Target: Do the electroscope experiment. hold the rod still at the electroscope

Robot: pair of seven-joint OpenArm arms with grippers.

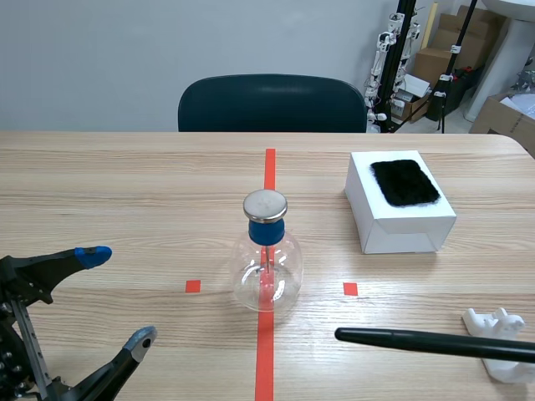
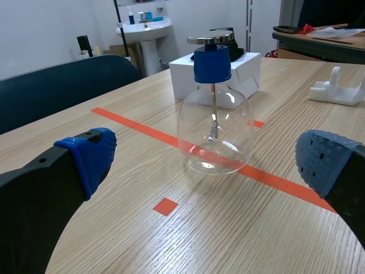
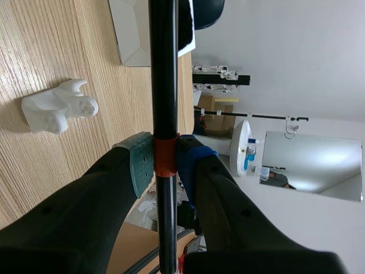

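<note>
In the scene view one electroscope (image 1: 266, 251) stood on the red line (image 1: 265, 355), and one rod (image 1: 418, 341) lay level, pointing at that line, with bare table (image 1: 125, 192) between them. In the left wrist view the left gripper (image 2: 208, 149) was spread wide. In the right wrist view the right gripper (image 3: 164, 162) pinched the rod.

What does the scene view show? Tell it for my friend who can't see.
A glass electroscope with a blue stopper stands on the red tape line mid-table. A black rod comes in from the right, its tip short of the glass. The left pincer is open; a white box sits behind.
</note>
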